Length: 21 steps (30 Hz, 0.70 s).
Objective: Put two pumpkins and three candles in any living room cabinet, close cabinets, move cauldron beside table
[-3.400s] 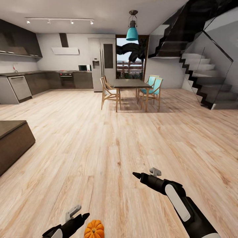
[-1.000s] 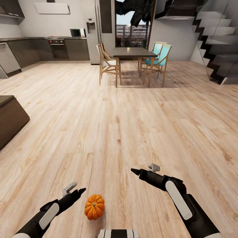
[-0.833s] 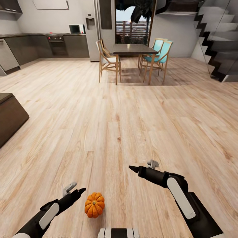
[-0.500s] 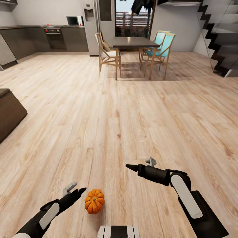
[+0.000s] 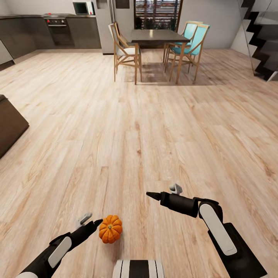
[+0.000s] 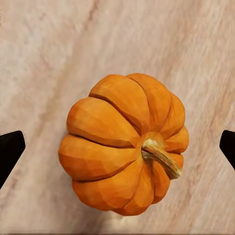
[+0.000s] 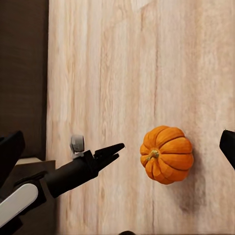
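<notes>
small round orange pumpkin (image 5: 110, 229), ribbed, with a short brownish stem: lies on the pale wood plank floor (image 5: 139, 135), near the robot's base, slightly left of centre in the head view. in the left wrist view the pumpkin (image 6: 125, 143) sits between the two black fingertips (image 6: 10, 152), which stand wide apart at either side with floor visible between each tip and the fruit; stem points off to one side. in the right wrist view the pumpkin (image 7: 166, 154) casts a soft shadow on the planks.

left gripper (image 5: 97, 222), black, on a black and white arm: just left of the pumpkin, tip very close to its side; contact cannot be told. jaws spread, nothing held. it shows in the right wrist view (image 7: 115, 151) as well, pointing at the pumpkin with a narrow strip of floor between.

right gripper (image 5: 151, 195), black, on a black and white arm: right of and farther than the pumpkin, well apart from it, pointing left over bare floor. its fingertips (image 7: 10, 152) sit wide apart in its own wrist view, nothing between them.

dark-brown low wooden unit (image 5: 9, 125): left edge of the head view, part only.

dark-topped dining table (image 5: 156, 36) with wooden chairs (image 5: 123, 50) and turquoise chairs (image 5: 193, 38): far centre.

dark grey kitchen cabinets (image 5: 58, 29): far left. staircase (image 5: 264, 42): far right.
</notes>
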Motion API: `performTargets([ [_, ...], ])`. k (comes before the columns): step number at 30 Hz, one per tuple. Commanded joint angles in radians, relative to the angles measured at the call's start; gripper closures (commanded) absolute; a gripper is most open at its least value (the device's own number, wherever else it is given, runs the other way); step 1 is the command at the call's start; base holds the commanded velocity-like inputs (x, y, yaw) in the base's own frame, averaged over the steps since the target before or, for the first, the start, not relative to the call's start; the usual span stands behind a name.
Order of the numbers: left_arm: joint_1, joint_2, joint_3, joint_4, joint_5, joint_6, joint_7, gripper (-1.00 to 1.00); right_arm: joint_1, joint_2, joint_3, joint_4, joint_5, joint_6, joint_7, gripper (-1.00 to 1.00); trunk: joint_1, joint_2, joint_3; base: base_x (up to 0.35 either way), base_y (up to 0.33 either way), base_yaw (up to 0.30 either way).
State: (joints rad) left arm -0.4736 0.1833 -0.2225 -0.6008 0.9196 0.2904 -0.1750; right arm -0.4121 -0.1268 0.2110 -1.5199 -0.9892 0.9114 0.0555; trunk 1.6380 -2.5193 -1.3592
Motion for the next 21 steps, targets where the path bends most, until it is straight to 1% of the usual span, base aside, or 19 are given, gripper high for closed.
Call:
performTargets([
  [1,0.000,0.001,-0.004,0.000,0.007,0.002,0.000,-1.00,-0.001,-0.001,0.000,0.000,0.006,0.003,0.006,-1.00,0.000,-0.001,-0.005,0.000,0.000,0.000],
  [14,0.000,0.001,-0.008,-0.005,0.003,0.002,-0.005,-1.00,-0.001,-0.001,0.001,0.003,0.006,0.002,0.006,-1.00,0.006,-0.004,-0.055,0.000,0.000,0.000],
  [21,0.000,0.001,-0.024,-0.015,0.002,0.003,-0.005,-1.00,-0.001,-0.001,0.000,0.003,0.006,0.003,0.006,-1.00,0.009,-0.005,-0.082,0.000,0.000,0.000],
])
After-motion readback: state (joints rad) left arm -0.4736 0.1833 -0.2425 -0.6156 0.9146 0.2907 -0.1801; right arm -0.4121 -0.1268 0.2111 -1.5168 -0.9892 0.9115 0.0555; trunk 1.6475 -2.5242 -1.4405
